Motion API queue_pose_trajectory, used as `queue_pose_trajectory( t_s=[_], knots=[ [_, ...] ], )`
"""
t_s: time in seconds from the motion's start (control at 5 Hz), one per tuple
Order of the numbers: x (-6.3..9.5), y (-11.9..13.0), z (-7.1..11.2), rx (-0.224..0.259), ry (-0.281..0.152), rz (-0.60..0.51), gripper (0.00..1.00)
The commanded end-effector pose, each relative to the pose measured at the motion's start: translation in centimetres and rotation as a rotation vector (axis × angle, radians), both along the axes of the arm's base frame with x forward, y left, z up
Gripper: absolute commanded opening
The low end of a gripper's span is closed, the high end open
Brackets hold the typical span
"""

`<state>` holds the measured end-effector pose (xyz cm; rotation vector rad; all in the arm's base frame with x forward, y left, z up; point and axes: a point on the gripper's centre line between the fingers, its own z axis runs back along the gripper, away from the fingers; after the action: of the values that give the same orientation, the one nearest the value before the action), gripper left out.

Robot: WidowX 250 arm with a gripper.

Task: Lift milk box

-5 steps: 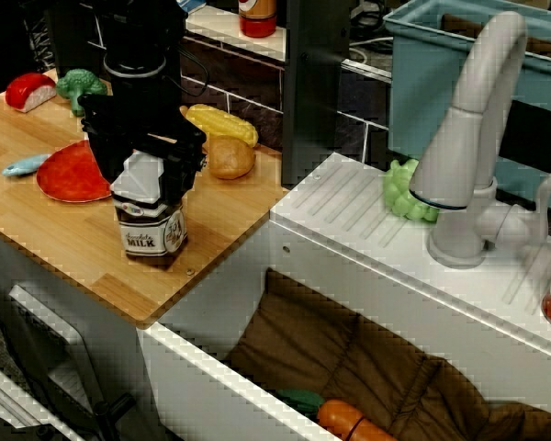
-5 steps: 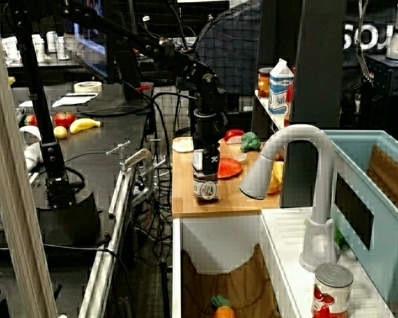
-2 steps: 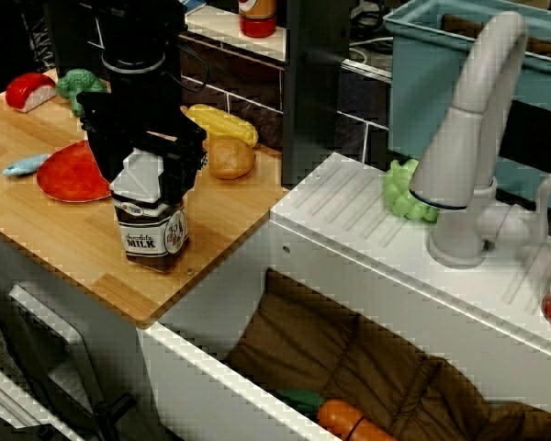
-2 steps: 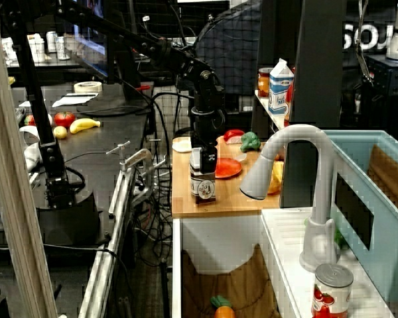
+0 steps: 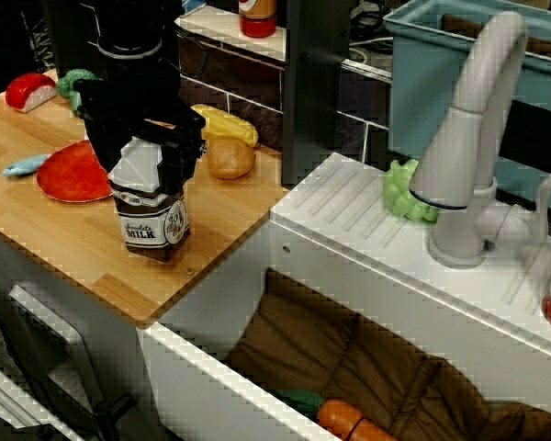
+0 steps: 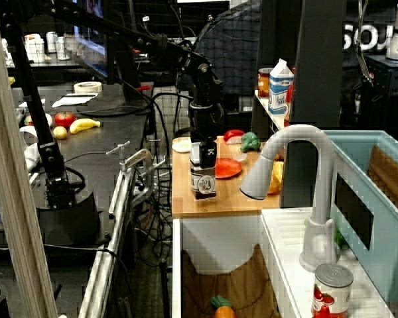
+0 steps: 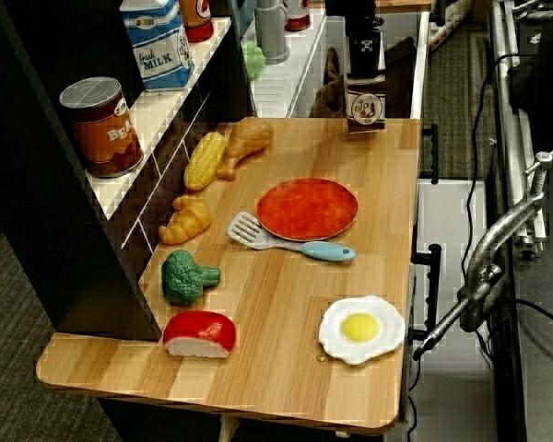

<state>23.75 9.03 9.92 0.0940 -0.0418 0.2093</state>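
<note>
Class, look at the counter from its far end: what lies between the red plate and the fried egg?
In that view, a blue-handled spatula lies between the red plate and the fried egg, beside the plate's near rim.

milk box (image 5: 150,211): brown, white label | end effector (image 5: 138,147): black | plate (image 7: 307,209): red

Glossy milk box (image 5: 150,213), smooth wood counter (image 7: 286,313), matt black tool (image 5: 140,138)

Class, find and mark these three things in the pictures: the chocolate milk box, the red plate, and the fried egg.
milk box (image 5: 151,227): view from beside the sink, on its white label.
red plate (image 7: 307,208): view along the wooden counter, on its centre.
fried egg (image 7: 360,328): view along the wooden counter, on the yolk.
</note>
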Motion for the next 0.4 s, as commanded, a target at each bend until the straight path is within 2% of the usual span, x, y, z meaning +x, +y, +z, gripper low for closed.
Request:
queue_pose_trajectory(
  t_s=[0.0, 0.2],
  knots=[
    [0.8, 0.2, 2.9, 0.028, -0.077, -0.002, 0.00],
    [1.1, 0.1, 4.1, 0.035, -0.096, -0.011, 0.00]
  ],
)
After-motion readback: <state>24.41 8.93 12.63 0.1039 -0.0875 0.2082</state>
